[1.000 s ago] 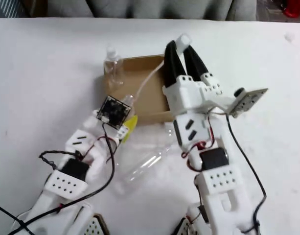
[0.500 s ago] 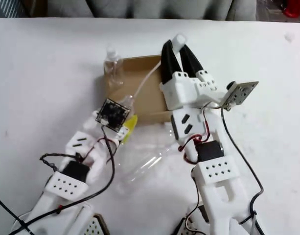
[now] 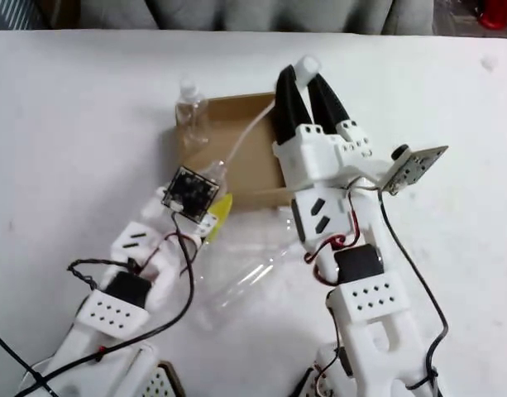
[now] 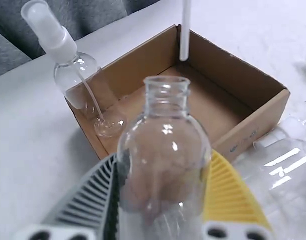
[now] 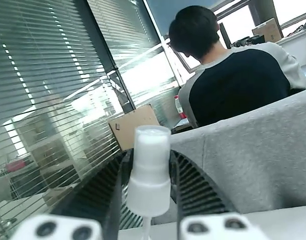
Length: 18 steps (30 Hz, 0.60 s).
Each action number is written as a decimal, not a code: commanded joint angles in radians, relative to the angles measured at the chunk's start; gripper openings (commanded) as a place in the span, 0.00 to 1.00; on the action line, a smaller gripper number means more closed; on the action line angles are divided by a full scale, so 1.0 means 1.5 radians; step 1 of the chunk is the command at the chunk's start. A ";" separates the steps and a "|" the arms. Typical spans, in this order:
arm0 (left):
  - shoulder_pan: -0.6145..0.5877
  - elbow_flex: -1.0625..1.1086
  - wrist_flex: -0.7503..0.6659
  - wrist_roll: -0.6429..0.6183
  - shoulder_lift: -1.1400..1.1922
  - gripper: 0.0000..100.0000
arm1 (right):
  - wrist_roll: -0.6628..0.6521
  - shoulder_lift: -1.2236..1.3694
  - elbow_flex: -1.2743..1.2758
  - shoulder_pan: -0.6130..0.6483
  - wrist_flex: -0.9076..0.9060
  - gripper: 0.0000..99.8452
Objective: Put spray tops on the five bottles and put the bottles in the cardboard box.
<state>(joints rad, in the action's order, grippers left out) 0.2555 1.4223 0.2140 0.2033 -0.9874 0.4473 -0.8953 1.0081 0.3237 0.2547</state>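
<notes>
White table (image 3: 88, 107) with things on it.
An open cardboard box (image 3: 253, 178) sits on it. A bottle with a spray top (image 3: 191, 112) stands just beside one box corner. A clear bottle (image 3: 245, 281) lies flat nearby.

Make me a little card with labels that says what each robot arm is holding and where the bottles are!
Left jaws: shut on an open bottle, upright
Right jaws: shut on a spray top, its tube hanging over the box
Capped bottle: at a box corner
Spare bottle: lying on the table
</notes>
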 commanded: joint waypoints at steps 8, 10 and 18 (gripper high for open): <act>0.003 0.001 -0.020 0.008 -0.018 0.02 | -0.004 -0.014 -0.007 0.040 -0.003 0.02; 0.003 0.001 -0.020 0.008 -0.018 0.02 | -0.004 0.003 -0.006 0.040 -0.002 0.02; 0.003 0.001 -0.021 0.008 -0.018 0.02 | -0.003 0.117 -0.015 0.040 0.012 0.02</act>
<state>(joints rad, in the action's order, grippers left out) 0.2555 1.4223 0.2140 0.2033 -0.9874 0.4473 -0.7587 1.0065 0.3713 0.2654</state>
